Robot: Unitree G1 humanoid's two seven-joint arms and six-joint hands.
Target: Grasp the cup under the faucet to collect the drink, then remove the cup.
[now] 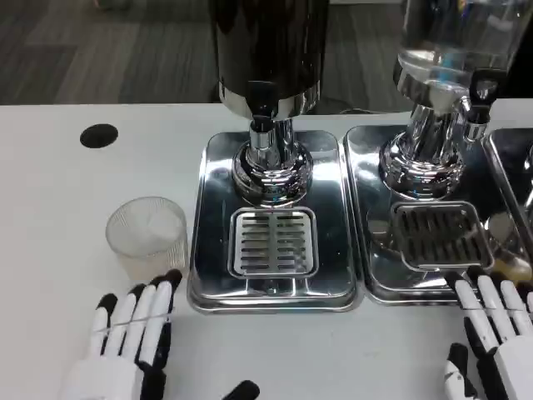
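Left hand hovers open over the desk (50,192) beside the cup (146,236); right hand (495,333) open by a tray (375,287).

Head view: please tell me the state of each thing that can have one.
cup: upright, empty, on table left of the tray, not held
left hand: open, fingertips near the cup
right hand: open, holds nothing
dark dispenser's faucet: no drink flowing
clear dispenser: clear liquid inside
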